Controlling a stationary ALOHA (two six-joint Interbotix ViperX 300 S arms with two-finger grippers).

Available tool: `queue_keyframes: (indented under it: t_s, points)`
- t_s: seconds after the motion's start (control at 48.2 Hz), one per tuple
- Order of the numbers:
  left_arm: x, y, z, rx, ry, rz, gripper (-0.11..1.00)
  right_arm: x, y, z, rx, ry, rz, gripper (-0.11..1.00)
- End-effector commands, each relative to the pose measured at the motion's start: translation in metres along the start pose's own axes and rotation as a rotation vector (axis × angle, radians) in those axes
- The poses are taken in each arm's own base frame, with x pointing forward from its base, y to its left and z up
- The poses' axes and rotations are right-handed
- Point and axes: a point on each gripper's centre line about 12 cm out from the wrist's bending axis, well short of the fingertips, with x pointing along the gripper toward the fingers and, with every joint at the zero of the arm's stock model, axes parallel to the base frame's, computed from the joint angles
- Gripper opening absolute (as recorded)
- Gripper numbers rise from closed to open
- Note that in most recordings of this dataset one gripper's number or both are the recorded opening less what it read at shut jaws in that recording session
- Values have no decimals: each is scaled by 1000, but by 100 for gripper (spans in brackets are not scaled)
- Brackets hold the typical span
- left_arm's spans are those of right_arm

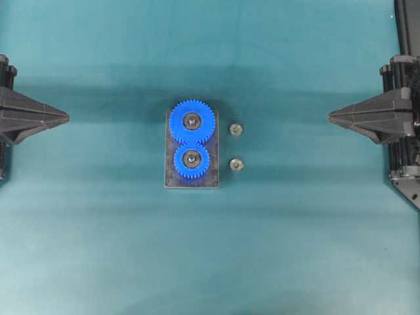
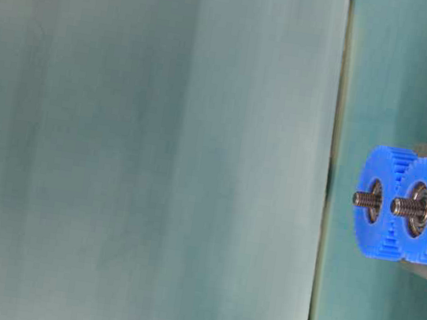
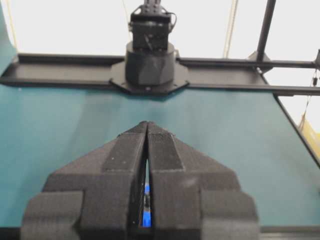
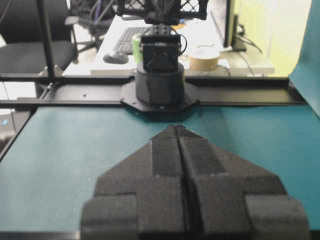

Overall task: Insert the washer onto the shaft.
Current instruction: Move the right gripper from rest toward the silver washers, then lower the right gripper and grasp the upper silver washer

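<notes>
Washers: two small round silver pieces, far washer (image 1: 235, 129) and near washer (image 1: 236, 165), lie flat on the cloth just right of the plate, not touching it. I think they sit on that side so the right arm can reach them.
Shafts: two thin metal posts with screw lines, front shaft (image 2: 402, 207) and back shaft (image 2: 366, 200), stand straight up through the gears. Upright posts let a ring drop on from above.
Gears: big gear (image 1: 191, 121) and small gear (image 1: 191, 160) are bright blue plastic with little teeth that lock together.
Plate: a dark flat plate (image 1: 172, 178) holds the gears steady.
Cloth: a soft teal cloth (image 1: 98, 249) covers the table.
Left gripper (image 1: 65, 117): black, pointy, rough pads pressed together, holding nothing, well away from the parts.
Right gripper (image 1: 331, 117): same shape, pressed together, holding nothing, parked far to the right.
Job: not started, I think; no washer is on a shaft yet.
</notes>
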Motion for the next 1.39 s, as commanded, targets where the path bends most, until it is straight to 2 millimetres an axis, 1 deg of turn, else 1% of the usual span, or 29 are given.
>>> queue_keyframes:
  t_s: [0.0,0.062,0.145,0.228,0.332,0.394,0.519,0.602,0.768,0.955,1.142,1.183,1.245,1.287,1.37]
  points:
    - [12,-2,17,-49,-20,-11,0,4,-2,2,25,6,-13,1]
    - [19,-3,19,-81,5,-16,0,6,-4,-2,107,59,-30,2]
    - [30,-6,9,-99,87,-24,0,7,-6,-10,213,188,-57,0]
    - [37,-8,-1,-92,155,-27,0,9,-8,-17,238,322,-73,0]
    - [45,-8,-14,-77,224,-24,0,15,-17,-21,247,418,-120,0]
    - [47,-8,-23,-58,277,-24,0,22,-22,-25,254,476,-144,0]
    - [46,-9,-30,-32,363,-32,0,43,-30,-33,266,583,-174,0]
    - [45,-9,-30,-22,405,-32,0,57,-37,-42,277,669,-199,0]
    - [42,-9,-31,-9,445,-33,0,76,-48,-64,289,810,-228,0]
    - [43,-9,-32,-10,457,-33,0,91,-62,-83,310,931,-269,0]
    - [46,-9,-32,-10,476,-34,0,106,-67,-105,318,1040,-272,1]
    - [46,-9,-31,-10,476,-34,0,111,-68,-109,318,1064,-270,4]
    - [47,-9,-31,-10,476,-34,0,119,-70,-117,319,1106,-267,13]
    - [47,-10,-31,-9,476,-35,0,123,-71,-123,321,1134,-266,22]
    - [47,-10,-31,-9,476,-35,0,132,-73,-133,322,1185,-262,45]
